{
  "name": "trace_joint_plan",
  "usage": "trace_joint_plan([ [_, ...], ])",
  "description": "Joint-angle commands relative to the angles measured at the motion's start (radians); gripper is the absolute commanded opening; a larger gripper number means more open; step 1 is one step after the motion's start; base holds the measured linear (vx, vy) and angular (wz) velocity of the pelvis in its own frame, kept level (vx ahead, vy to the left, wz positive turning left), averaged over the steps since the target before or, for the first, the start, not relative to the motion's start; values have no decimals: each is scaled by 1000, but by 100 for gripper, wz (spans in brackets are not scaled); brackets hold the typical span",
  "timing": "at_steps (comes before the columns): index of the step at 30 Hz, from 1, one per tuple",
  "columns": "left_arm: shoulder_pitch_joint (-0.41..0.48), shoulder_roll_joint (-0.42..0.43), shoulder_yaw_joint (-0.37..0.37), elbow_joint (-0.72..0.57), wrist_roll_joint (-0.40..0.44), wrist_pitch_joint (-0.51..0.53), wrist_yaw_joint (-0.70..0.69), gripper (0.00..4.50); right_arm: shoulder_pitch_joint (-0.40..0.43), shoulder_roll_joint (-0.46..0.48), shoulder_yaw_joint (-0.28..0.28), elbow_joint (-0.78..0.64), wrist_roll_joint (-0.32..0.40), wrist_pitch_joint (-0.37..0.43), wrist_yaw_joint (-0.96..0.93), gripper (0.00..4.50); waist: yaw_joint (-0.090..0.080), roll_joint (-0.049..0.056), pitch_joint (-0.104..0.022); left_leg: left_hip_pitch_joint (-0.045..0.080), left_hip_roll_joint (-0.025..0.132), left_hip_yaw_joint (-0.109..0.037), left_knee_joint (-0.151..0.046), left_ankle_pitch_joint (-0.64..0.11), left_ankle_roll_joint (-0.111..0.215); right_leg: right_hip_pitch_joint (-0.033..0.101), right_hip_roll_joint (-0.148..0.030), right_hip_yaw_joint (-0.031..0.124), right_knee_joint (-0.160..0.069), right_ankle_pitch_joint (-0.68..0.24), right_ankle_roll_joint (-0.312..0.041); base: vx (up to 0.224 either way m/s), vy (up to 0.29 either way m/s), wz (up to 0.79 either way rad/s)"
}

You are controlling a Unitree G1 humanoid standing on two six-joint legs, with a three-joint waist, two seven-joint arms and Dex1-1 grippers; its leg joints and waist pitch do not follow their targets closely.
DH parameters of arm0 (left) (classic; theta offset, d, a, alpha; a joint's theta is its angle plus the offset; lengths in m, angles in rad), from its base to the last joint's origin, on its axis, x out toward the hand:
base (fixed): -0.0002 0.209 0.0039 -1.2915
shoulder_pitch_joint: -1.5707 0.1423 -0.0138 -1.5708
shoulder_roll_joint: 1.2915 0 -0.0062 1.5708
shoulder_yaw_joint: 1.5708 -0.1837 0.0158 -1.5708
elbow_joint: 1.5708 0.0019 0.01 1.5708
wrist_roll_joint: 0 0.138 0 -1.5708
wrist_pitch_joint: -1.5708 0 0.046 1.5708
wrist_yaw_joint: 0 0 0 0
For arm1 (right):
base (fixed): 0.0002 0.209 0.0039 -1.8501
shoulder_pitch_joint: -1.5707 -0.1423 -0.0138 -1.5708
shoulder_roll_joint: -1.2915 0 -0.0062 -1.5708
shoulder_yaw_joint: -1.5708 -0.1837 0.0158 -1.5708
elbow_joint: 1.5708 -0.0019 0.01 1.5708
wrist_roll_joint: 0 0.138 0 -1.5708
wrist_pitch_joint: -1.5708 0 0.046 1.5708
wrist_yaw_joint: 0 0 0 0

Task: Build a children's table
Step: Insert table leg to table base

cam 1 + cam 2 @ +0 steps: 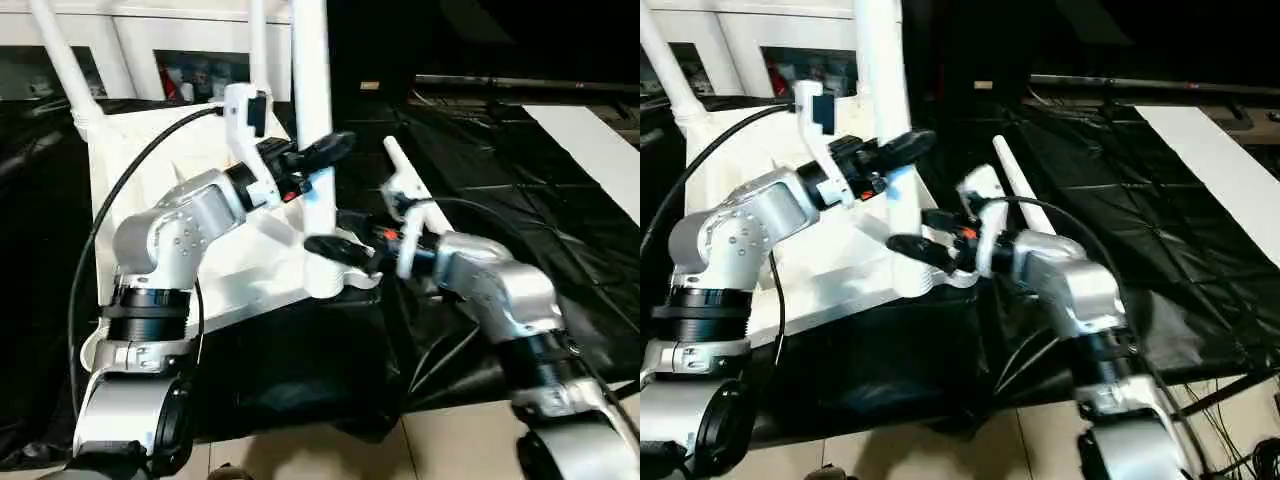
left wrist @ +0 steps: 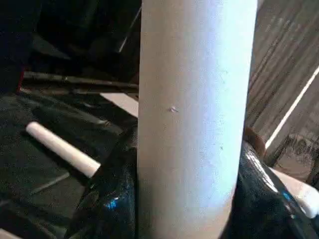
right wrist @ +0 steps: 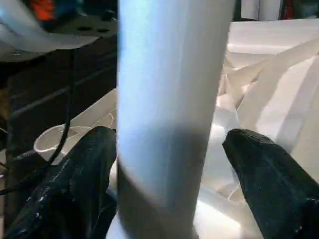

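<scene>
The tabletop (image 1: 200, 150) is lying upside down on black sheeting (image 1: 520, 200), ribbed underside up, so that its corner sockets are facing me and taking the legs from above. The near leg (image 1: 312, 120) is held upright in the air close to the near corner socket (image 1: 330, 285), and I judge it is about to be seated there. My left gripper (image 1: 318, 165) is clamping this leg partway up, both fingers pressing its sides in the left wrist view, which is keeping the tube vertical. My right gripper (image 1: 345, 245) is sitting lower, just above the socket, with its jaws apart: in the right wrist view its fingers (image 3: 84, 164) are flanking the leg with a gap showing on one side, so it is guiding, not gripping. Two more legs (image 1: 60, 60) are already rising from the far corners. One spare leg (image 1: 405, 175) is lying loose on the sheeting beside the tabletop, near my right arm, ready for the last socket, I suppose.
</scene>
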Motion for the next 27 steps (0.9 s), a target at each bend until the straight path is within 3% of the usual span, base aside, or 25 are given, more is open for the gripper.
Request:
trace_joint_plan([
  [1, -11, 12, -18, -34, 17, 5, -7, 183, -13, -6, 3, 19, -13, 15, -14, 380, 1, 4, -82, 2, 4, 3, -52, 118, 29, 72, -74, 45, -38, 404, -268, 0, 0, 0],
  [2, -4, 17, -26, -42, 22, 4, -13, 183, -18, -6, 5, 23, -8, 16, -7, 380, 1, 0, -82, 1, 3, 3, -52, 117, 30, 74, -74, 46, -38, 398, -265, 0, 0, 0],
  [3, 4, 21, -33, -51, 24, 5, -17, 183, -22, -5, 5, 24, 2, 22, 1, 380, 2, 4, -82, 2, 5, 3, -52, 113, 29, 72, -76, 45, -38, 383, -259, 0, 0, 0],
  [7, 21, 27, -38, -77, 13, 16, -26, 183, -33, 0, 4, 31, 11, 43, 16, 380, 4, 2, -82, 2, 5, 4, -51, 127, 35, 69, -76, 46, -36, 385, -258, 0, 0, 0],
  [9, 30, 38, -46, -89, 11, 16, -30, 183, -38, -8, 17, 33, 17, 57, 41, 380, 4, -7, -82, 1, 4, 4, -52, 134, 37, 70, -75, 45, -36, 384, -254, 0, 0, 0],
  [13, 36, 43, -50, -99, 8, 20, -34, 183, -41, -13, 24, 32, 23, 73, 60, 380, 4, -6, -82, 2, 5, 5, -51, 139, 38, 69, -76, 45, -35, 384, -252, 0, 0, 0],
  [15, 41, 46, -56, -108, 4, 24, -41, 183, -42, -14, 25, 32, 27, 80, 66, 345, 4, -8, -81, 2, 4, 5, -51, 138, 39, 68, -75, 45, -35, 381, -253, 0, 0, 0],
  [18, 47, 47, -65, -117, 1, 28, -46, 183, -44, -17, 26, 37, 32, 88, 76, 338, 4, -8, -81, 3, 5, 5, -51, 136, 36, 68, -76, 45, -36, 374, -253, 0, 0, 0],
  [20, 49, 47, -67, -120, 1, 30, -49, 183, -43, -19, 26, 40, 37, 101, 92, 299, 5, -8, -82, 1, 4, 5, -51, 137, 35, 69, -76, 45, -36, 377, -254, 0, 0, 0],
  [27, 48, 51, -80, -128, -4, 36, -63, 183, -34, -23, 25, 45, 49, 116, 117, 247, 5, -4, -83, 2, 4, 4, -50, 137, 33, 69, -75, 44, -34, 390, -258, 0, 0, 0],
])
